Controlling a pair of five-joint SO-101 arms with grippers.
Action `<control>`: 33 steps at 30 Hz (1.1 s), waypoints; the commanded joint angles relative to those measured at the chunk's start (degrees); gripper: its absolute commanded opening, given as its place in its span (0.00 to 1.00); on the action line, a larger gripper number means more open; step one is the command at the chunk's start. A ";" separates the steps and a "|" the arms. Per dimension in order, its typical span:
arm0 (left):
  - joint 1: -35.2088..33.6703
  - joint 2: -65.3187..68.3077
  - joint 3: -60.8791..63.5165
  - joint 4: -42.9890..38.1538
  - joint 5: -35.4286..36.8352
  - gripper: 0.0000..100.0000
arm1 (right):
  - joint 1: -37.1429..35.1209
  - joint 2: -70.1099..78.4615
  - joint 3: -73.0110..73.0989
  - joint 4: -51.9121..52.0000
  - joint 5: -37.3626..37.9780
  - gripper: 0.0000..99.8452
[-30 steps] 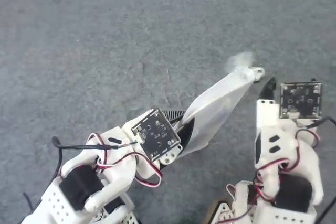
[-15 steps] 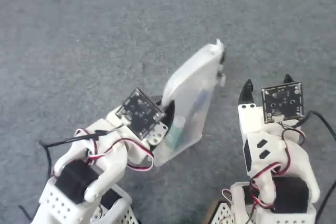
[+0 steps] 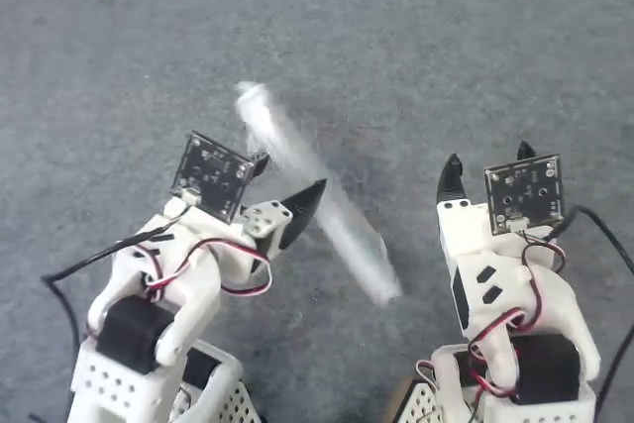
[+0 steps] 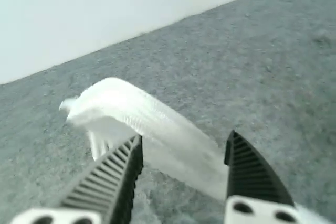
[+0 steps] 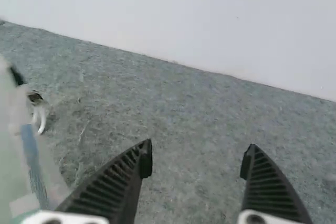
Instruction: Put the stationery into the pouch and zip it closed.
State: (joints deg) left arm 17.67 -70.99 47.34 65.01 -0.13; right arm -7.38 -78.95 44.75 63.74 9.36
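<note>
The translucent white pouch shows as a blurred streak running diagonally between the two arms; I cannot tell whether it rests on the carpet. My left gripper is open beside its middle. In the left wrist view the pouch lies just beyond the spread fingers of that gripper, not pinched by them. My right gripper stands open and empty to the right of the pouch. In the right wrist view the pouch with something blue inside sits off to one side of the right gripper.
Grey carpet covers the table out to a pale wall at the far edge. Both arm bases with their loose wires stand at the near edge.
The left arm swung left and let go of the pouch, which went from stretched toward the right arm to a blurred streak in the middle. The left gripper now stands open. The right arm moved left a little.
</note>
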 commanded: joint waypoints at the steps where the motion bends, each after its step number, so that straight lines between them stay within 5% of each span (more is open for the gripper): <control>1: -2.02 -1.14 -0.92 -2.02 0.88 0.24 | -0.40 0.13 -2.81 0.31 -0.70 0.25; 15: -11.87 -1.14 -4.97 -1.93 10.90 0.24 | -0.40 0.13 -2.81 0.31 -0.62 0.25; 25: -12.57 -1.14 -4.70 -1.93 11.34 0.24 | -0.40 0.13 -2.81 0.31 -0.35 0.25; 29: -12.57 -1.14 -4.70 -1.93 11.34 0.23 | -0.40 0.13 -3.16 -0.40 -0.26 0.14; 33: -12.57 -1.14 -5.14 -2.11 11.25 0.11 | -2.33 0.13 -3.25 -2.15 3.43 0.05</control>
State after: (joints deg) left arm 5.36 -71.08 45.76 65.01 10.24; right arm -7.91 -78.95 44.75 63.21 10.42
